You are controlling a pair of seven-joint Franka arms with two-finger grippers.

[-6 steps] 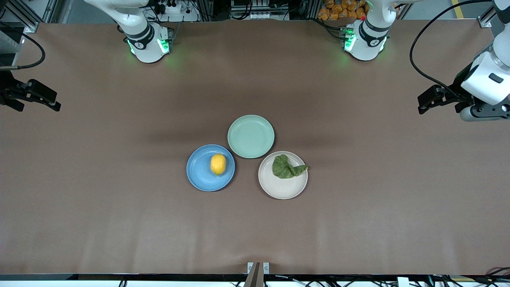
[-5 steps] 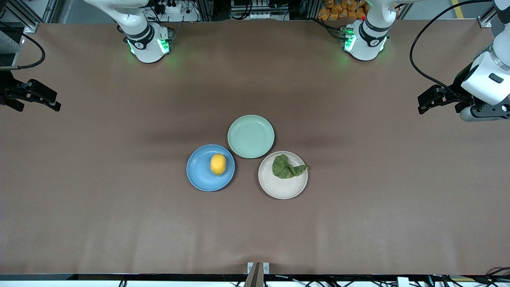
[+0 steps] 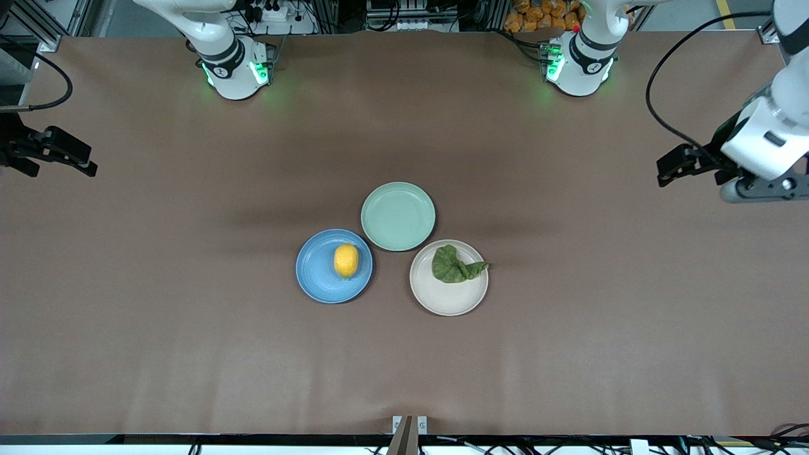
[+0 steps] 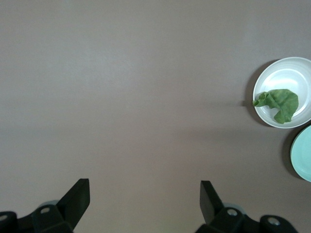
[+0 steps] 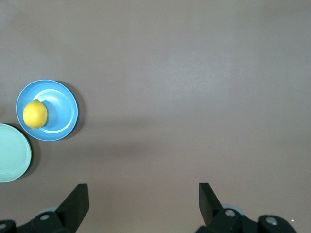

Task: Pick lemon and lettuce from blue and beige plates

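Note:
A yellow lemon (image 3: 346,260) lies on the blue plate (image 3: 316,272) near the table's middle; both show in the right wrist view, lemon (image 5: 35,114) on plate (image 5: 60,114). A green lettuce leaf (image 3: 454,265) lies on the beige plate (image 3: 445,297), its tail over the rim; the left wrist view shows the leaf (image 4: 278,103) and plate (image 4: 286,77). My left gripper (image 3: 670,169) is open and empty, up over the left arm's end of the table (image 4: 144,191). My right gripper (image 3: 79,161) is open and empty over the right arm's end (image 5: 143,194).
An empty mint-green plate (image 3: 398,216) touches both other plates, farther from the front camera than they are; its edge shows in both wrist views (image 4: 302,153) (image 5: 12,153). Bare brown table surrounds the plates. Both arm bases stand along the table's top edge.
My left gripper has shifted slightly down in the front view. The right gripper, plates, lemon and lettuce have not moved.

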